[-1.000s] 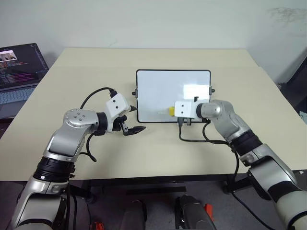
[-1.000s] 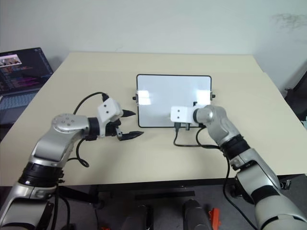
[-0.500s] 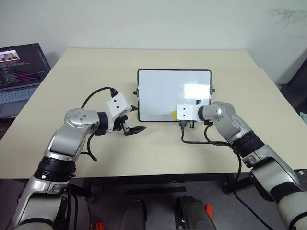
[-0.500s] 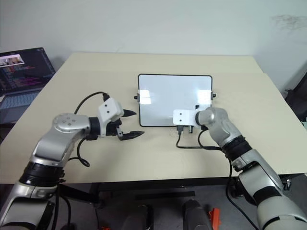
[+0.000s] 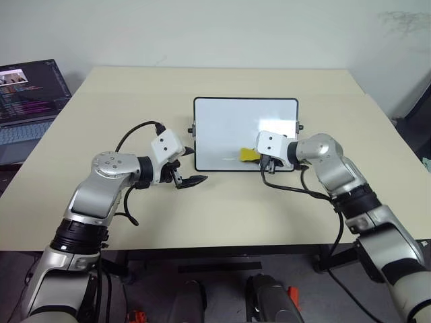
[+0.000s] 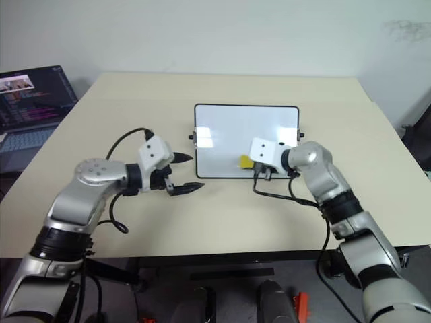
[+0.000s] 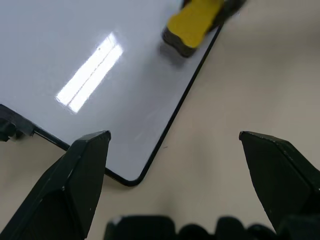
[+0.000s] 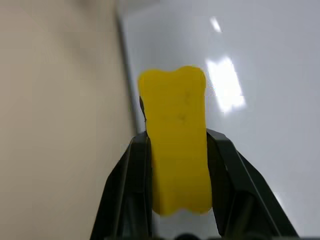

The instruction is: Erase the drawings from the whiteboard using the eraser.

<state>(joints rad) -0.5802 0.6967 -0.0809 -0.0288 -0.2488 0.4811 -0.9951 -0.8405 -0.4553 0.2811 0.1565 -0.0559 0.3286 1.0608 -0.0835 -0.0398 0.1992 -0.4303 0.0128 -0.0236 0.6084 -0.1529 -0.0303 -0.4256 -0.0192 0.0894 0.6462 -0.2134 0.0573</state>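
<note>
While right fingers (image 8: 175, 200) clamp the eraser (image 8: 176, 135) — base hidden — left fingers (image 7: 85, 170) stand apart.

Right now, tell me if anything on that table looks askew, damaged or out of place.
Nothing stands out. The whiteboard stands square on the table, its visible surface clean. The right gripper is shut on the yellow eraser at the board's lower edge. The left gripper is open by the board's lower left corner.
</note>
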